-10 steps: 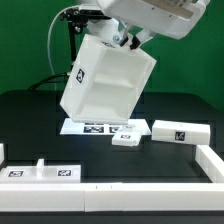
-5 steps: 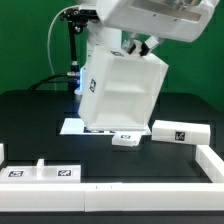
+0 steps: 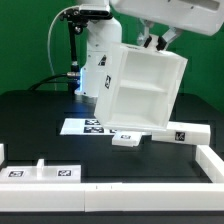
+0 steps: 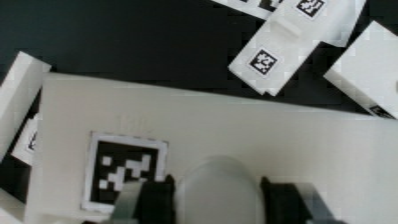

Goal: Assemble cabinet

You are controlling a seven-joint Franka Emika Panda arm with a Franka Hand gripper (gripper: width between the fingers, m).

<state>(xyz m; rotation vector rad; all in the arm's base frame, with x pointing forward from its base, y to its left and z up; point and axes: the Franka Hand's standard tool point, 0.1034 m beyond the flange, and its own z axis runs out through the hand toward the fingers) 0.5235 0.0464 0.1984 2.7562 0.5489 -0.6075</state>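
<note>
White plastic fills most of the exterior view. The open-box cabinet body, with one shelf across its hollow, hangs clear of the black table. It is tipped so that its open face looks toward us and its upper edge leans toward two o'clock. We see the robot's two-finger gripper at one o'clock of the body, clamped on the knob that stands up from the top wall. In the wrist view its dark fingers straddle that rounded knob, and the tagged outer face of the cabinet body spreads out beyond the gripper.

Below the body, at seven o'clock, lies the flat marker board. At six o'clock sits a small white tagged block, and at four o'clock a long white tagged bar. The bar's near end disappears behind the body's lowest corner, so we cannot tell whether they touch.

We judge two risks from here. The hold is on one small knob on the top, with the bulk hanging below it, so the body could pivot or slip between the pads. If it is lowered at this tilt, that low corner could strike the bar or the block and knock them out of place.
</note>
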